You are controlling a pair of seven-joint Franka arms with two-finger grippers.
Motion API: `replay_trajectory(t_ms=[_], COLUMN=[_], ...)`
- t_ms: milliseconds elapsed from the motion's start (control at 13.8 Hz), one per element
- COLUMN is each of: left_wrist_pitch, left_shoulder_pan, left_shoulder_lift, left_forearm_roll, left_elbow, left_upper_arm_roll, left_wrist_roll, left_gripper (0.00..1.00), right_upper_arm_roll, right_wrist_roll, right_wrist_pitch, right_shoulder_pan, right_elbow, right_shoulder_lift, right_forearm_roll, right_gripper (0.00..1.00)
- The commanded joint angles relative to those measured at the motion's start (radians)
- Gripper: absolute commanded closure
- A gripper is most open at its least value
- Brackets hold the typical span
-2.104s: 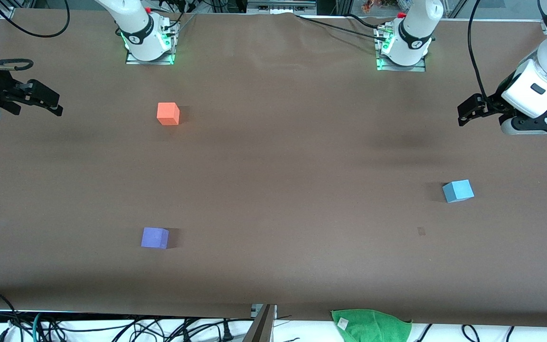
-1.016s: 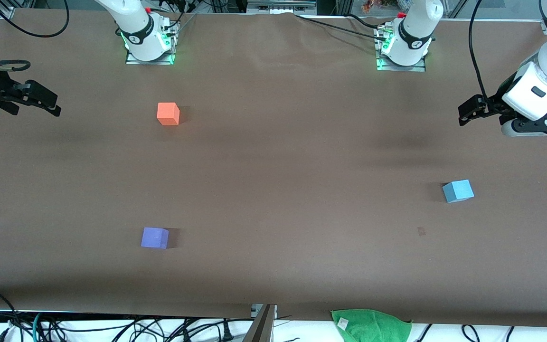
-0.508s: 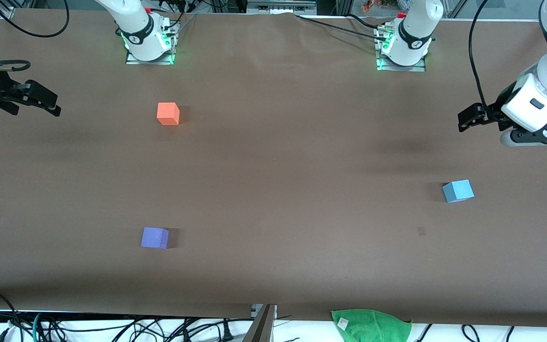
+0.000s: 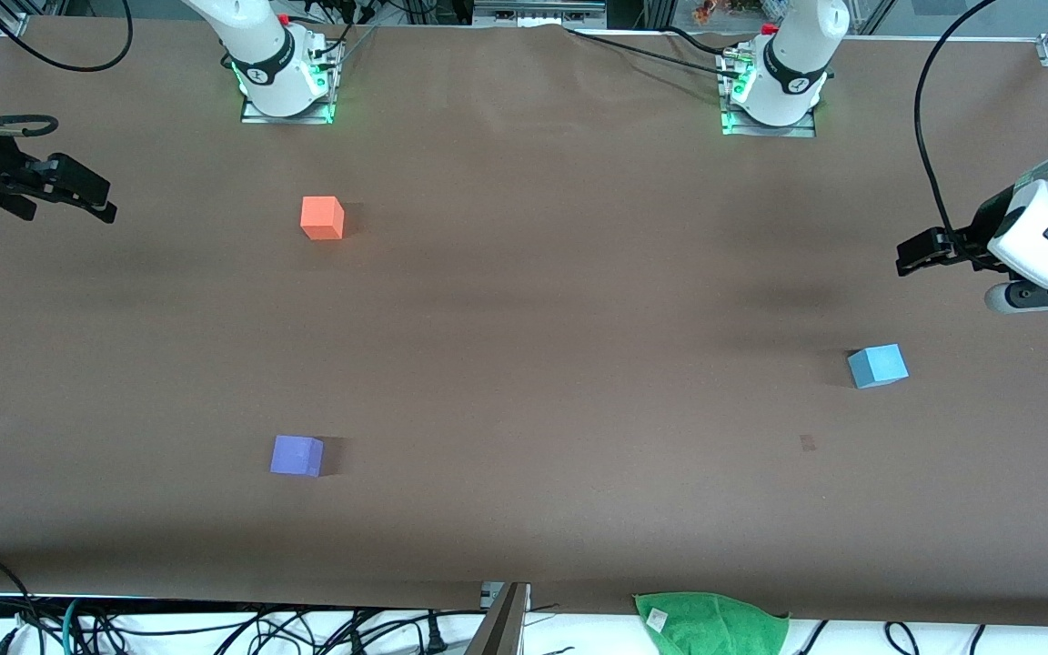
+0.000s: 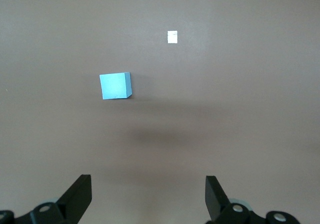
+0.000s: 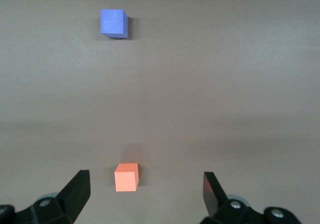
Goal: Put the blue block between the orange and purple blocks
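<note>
Even, bright overhead light; table (image 4: 524, 300) matte, no glare. Soft, diffuse arm shadows on it. Cubes sharp, short shadows.

Sky-blue block (image 4: 877, 366), orange block (image 4: 322, 218), violet-purple block (image 4: 297, 456), brown table (image 4: 542, 318), green cloth (image 4: 711, 622).

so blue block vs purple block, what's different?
Colour: blue block is light sky-blue, purple block darker violet. Place: blue block lies toward the left arm's end of the table, purple block toward the right arm's end and nearer the front camera. Both are same-size plain cubes, untouched.
</note>
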Motion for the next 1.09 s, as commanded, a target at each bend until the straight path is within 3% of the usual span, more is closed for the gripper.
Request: replay_trajectory(t_ms=[0,363,508,725,1016], left_wrist_pitch=[-0.026,-0.017,0.046,0.283,0.719], left_shoulder_pan=[0.002,0.034,0.041,0.077,0.106], left_shoulder_lift=[0.010,0.010,0.033,0.088,0.160], left_forearm_roll=[-0.017,-0.008,-0.003,-0.001,0.002], left_elbow=[0.029,-0.009,-0.051,-0.171,-0.357], left_upper_arm_roll=[-0.001,0.001,0.001,0.001,0.001], left_wrist_roll=[0.010,0.011,0.011,0.010,0.018], left_gripper=[0.00,0.00,0.00,0.00,0.01], right_upper_arm_roll=[0.003,0.003,0.003,0.003,0.003], right_wrist_roll=[-0.018,-0.018,-0.018,-0.018,-0.018], right_wrist_pitch=[-0.018,-0.018,-0.018,-0.018,-0.018], right_shoulder_pan=[-0.007,-0.007,-0.007,-0.007,-0.007], right_elbow=[0.018,0.018,0.018,0.018,0.018], right_shoulder_lift=[0.003,0.003,0.003,0.003,0.003], right_forearm_roll=[-0.009,-0.009,-0.009,-0.009,-0.009], right_gripper=[0.00,0.01,0.00,0.00,0.00])
